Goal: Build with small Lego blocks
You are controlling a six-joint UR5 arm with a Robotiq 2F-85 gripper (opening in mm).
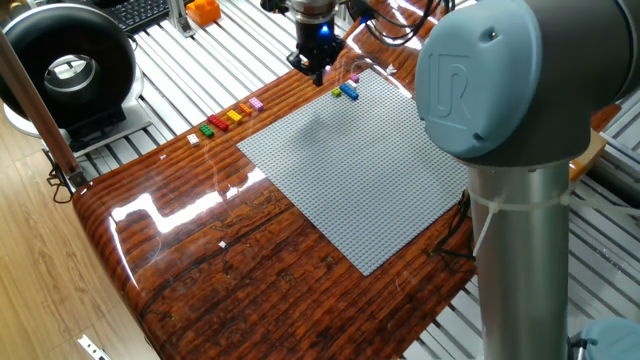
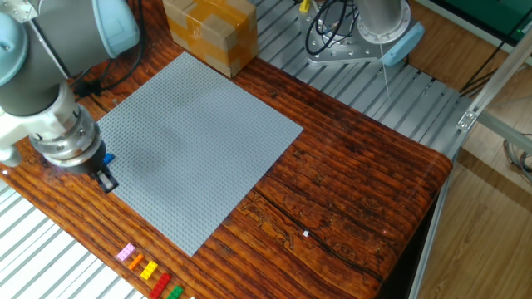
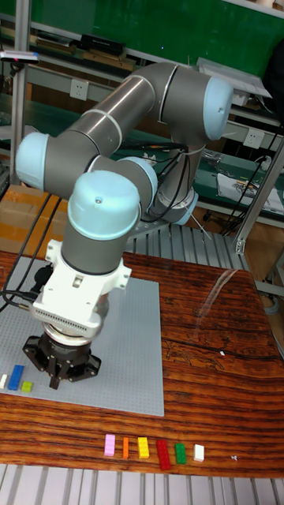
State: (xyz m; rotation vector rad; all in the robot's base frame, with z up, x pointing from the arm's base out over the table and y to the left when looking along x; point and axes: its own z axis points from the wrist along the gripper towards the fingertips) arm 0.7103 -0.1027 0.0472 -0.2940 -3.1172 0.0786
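Apparently between two steps of the building: gripper [image 1: 318, 72] above the far corner region of the grey baseplate [image 1: 370, 170], just beside a small cluster of bricks [image 1: 347, 90] already sitting on the plate edge; in the tall fixed view the gripper [image 3: 61, 372] low over the plate next to a blue, a white and a green piece [image 3: 16, 379]; state of the jaws impossible to tell, fingertips too small and dark, nothing clearly seen between them. Rest of the small Lego blocks in a row [image 1: 228, 118] on the bare wooden table [image 1: 200, 250], near the plate but apart from it; same row [image 3: 155, 450] visible in the tall view as pink, orange, yellow, red, green, white, and partly [image 2: 150, 274] in the other fixed view. Next move, as a judgement: travel to that row, centre over one brick, close gently, carry it back and press it straight down on the studs; small pieces, so little margin for misalignment. As for containers, only a closed cardboard box [image 2: 209, 31] beyond the plate; contents hidden.
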